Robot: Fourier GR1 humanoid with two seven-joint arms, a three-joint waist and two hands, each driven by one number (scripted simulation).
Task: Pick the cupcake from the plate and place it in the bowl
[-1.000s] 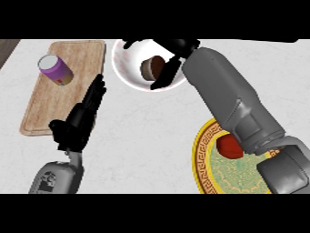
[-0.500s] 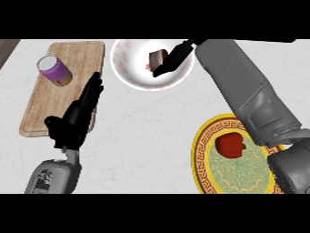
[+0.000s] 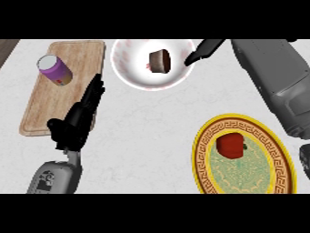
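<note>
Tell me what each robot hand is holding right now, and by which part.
Nothing. The cupcake sits free in the bowl; the right robot hand is beside it, the left robot hand open.

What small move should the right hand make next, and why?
Probably the right hand should draw back from the bowl toward the robot. The cupcake already lies inside the bowl, and the hand's fingers at the bowl's right rim look straight and hold nothing. The plate now carries only a red object. The left hand rests open beside the cutting board.
</note>
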